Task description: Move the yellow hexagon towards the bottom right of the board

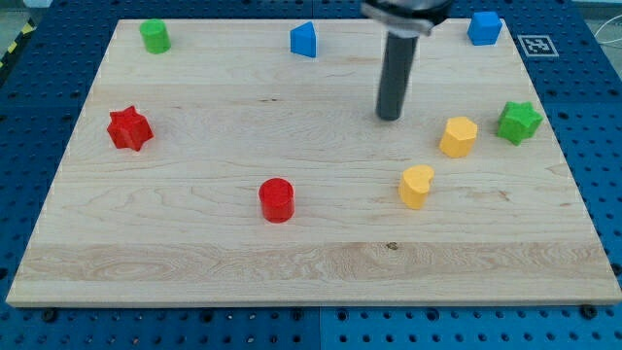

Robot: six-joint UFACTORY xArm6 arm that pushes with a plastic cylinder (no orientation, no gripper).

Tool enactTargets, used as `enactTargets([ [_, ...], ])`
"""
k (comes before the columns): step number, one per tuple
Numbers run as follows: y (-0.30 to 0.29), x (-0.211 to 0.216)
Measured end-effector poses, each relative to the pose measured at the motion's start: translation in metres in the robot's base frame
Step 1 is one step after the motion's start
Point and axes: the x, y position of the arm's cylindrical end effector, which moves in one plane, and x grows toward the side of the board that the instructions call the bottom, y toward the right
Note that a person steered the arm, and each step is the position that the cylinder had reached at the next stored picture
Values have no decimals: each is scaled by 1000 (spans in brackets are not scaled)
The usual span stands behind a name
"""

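The yellow hexagon (459,136) sits on the wooden board (194,262) at the view's right, just left of the green star (519,122). A yellow heart (417,186) lies below and to its left. My tip (390,117) is the lower end of a dark rod coming down from the view's top. It stands to the left of the yellow hexagon and slightly above it, a clear gap apart, touching no block.
A red cylinder (277,200) sits at the lower middle, a red star (129,128) at the left. A green block (155,36) is at top left, a blue block (304,40) at top middle, a blue cube (484,28) at top right.
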Motion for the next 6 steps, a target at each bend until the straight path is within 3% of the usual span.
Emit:
enactTargets([
  [1, 46, 10],
  [4, 80, 85],
  [6, 59, 90],
])
